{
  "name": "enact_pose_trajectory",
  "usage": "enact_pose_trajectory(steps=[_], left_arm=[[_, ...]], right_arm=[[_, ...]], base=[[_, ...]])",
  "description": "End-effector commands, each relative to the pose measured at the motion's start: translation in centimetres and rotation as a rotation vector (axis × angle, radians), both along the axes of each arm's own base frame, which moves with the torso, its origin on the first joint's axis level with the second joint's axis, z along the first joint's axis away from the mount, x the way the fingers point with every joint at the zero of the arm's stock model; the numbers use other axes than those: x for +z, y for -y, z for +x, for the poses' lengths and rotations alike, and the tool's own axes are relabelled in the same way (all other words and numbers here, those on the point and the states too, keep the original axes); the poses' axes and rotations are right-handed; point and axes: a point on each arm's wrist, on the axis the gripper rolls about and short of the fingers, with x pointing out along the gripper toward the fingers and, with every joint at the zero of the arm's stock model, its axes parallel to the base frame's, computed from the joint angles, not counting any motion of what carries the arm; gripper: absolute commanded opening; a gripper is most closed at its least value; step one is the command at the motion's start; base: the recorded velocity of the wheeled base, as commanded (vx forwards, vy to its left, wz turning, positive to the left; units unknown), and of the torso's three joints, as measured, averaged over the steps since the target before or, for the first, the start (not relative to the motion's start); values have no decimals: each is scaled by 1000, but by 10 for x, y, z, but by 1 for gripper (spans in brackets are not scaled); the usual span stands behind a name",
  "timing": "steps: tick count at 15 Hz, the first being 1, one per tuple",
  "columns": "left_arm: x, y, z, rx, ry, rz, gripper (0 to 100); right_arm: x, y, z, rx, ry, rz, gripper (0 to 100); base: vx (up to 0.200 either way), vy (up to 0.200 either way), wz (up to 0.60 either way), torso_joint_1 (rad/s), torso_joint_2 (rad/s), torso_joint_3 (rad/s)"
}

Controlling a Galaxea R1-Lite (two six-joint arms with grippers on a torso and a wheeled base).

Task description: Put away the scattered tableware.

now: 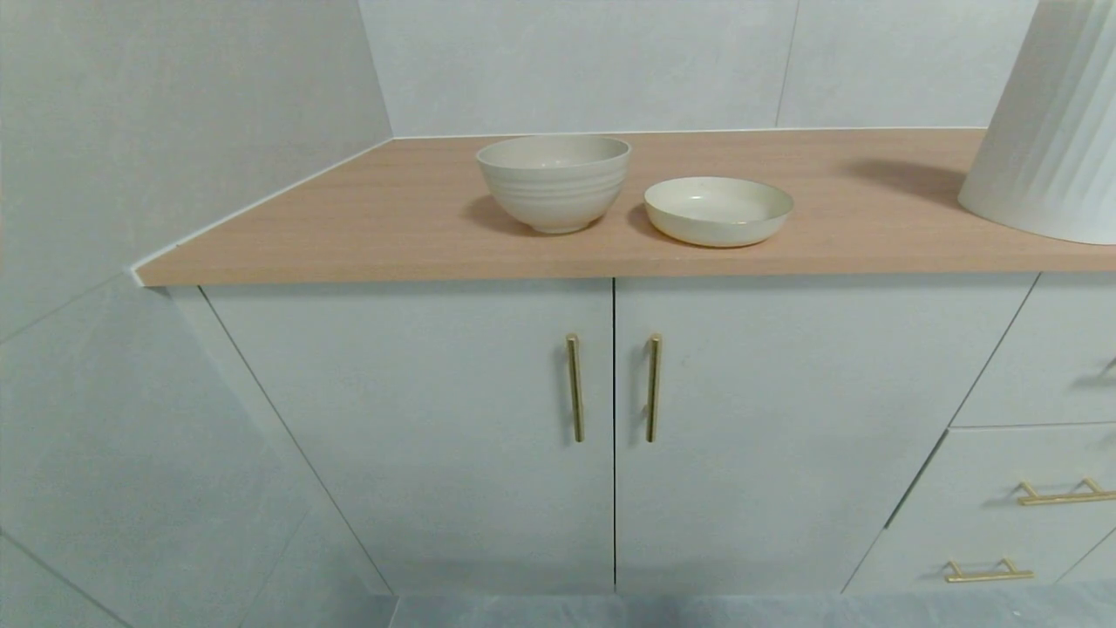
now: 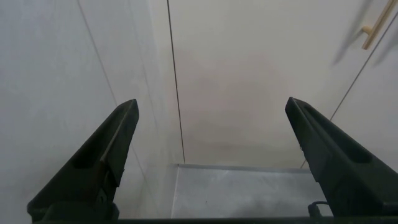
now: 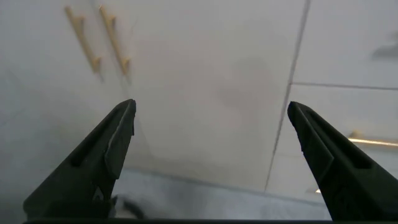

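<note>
A deep beige ribbed bowl (image 1: pixel 554 181) stands on the wooden countertop (image 1: pixel 392 218), and a shallow cream dish (image 1: pixel 717 209) sits just to its right, apart from it. Below them are two closed white cupboard doors with gold handles (image 1: pixel 575 387) (image 1: pixel 653 387). My left gripper (image 2: pixel 211 118) hangs open low down, facing the cupboard front and the floor, with nothing between its fingers. My right gripper (image 3: pixel 211 118) is also open and empty, facing the cupboard doors with the gold handles (image 3: pixel 115 40) and the drawer fronts.
A tall white ribbed container (image 1: pixel 1051 131) stands at the countertop's right end. Drawers with gold handles (image 1: pixel 1064 495) are at the lower right. A tiled wall (image 1: pixel 131 131) closes off the left side, meeting the counter's corner. Grey floor (image 1: pixel 610 610) lies below.
</note>
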Motion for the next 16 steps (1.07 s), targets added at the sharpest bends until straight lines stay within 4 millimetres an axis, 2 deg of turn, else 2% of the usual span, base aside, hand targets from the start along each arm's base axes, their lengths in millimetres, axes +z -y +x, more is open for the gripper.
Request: enact_pose_trajectory(steps=[1,2,3,4,6,8,9,10,11,12,13,14,16], left_arm=[[0,0,0,1,0,0,100],[0,0,0,0,0,0,100],[0,0,0,1,0,0,100],[0,0,0,1,0,0,100],[0,0,0,0,0,0,100],[0,0,0,0,0,0,100],[0,0,0,0,0,0,100],[0,0,0,0,0,1,100],[0,0,0,0,0,1,100],[0,0,0,0,0,3,100],[0,0,0,1,0,3,100],[0,0,0,-2,0,3,100],[0,0,0,0,0,3,100]], right_arm=[[14,-2,24,90,-180,-17,100],[18,-2,29,127,-205,-19,100],[30,-5,41,236,-266,-17,100],[35,-7,52,271,-320,-22,100],[40,-12,71,321,-417,-31,100],[42,-26,104,410,-519,-64,100],[42,-26,104,410,-519,-64,100],[44,-46,135,501,-515,-89,100],[45,-55,148,527,-504,-94,100],[44,-70,170,561,-490,-100,100],[42,-83,185,588,-481,-104,100],[40,-90,191,608,-477,-105,100],[32,-120,212,680,-492,-124,100]], base=[[0,0,0,0,0,0],[0,0,0,0,0,0],[0,0,0,0,0,0],[0,0,0,0,0,0],[0,0,0,0,0,0],[0,0,0,0,0,0],[0,0,0,0,0,0],[0,0,0,0,0,0],[0,0,0,0,0,0],[0,0,0,0,0,0],[0,0,0,0,0,0],[0,0,0,0,0,0],[0,0,0,0,0,0]])
